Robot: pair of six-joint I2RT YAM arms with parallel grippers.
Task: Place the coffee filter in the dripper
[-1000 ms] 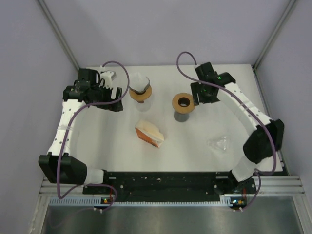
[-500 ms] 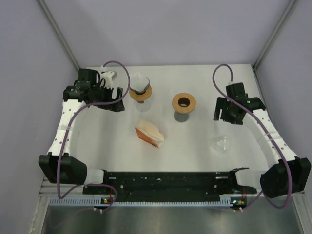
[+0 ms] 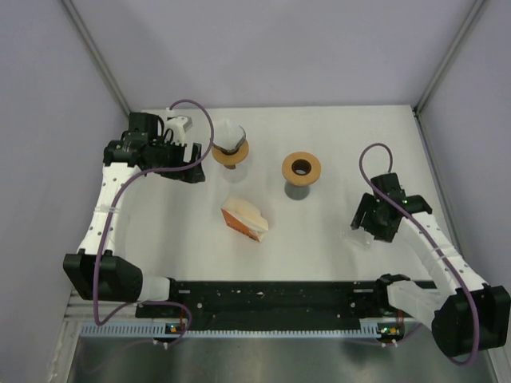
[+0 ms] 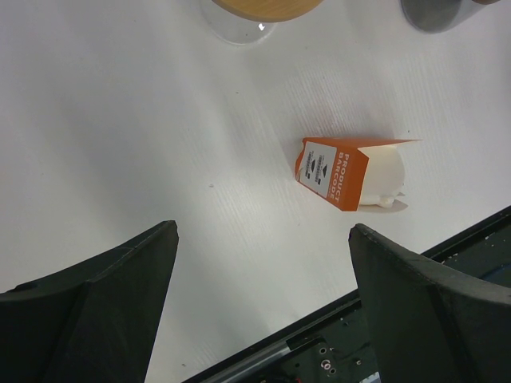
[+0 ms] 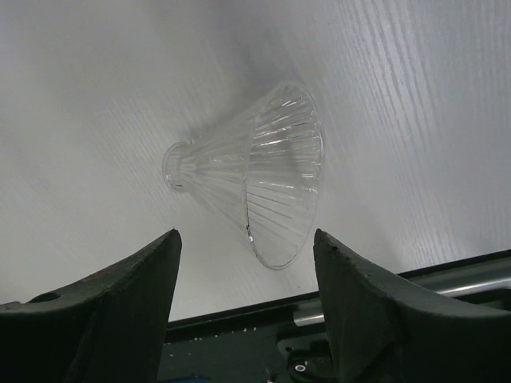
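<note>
Step, likely: fetch tipped glass dripper [image 5: 255, 179] | right hand [image 5: 245, 239] just above it — wide, empty | left hand [image 4: 263, 231] wide, empty | next: grip cone, stand it up.

The left arm [image 3: 108, 199] extends up the left side of the frame, with its wrist bent toward the centre. The left gripper [image 3: 192, 163] sits at upper left, jaws spread wide. The right arm [image 3: 435, 247] is folded at lower right. The right gripper [image 3: 366, 230] points downward, jaws apart and gripping nothing.
</note>
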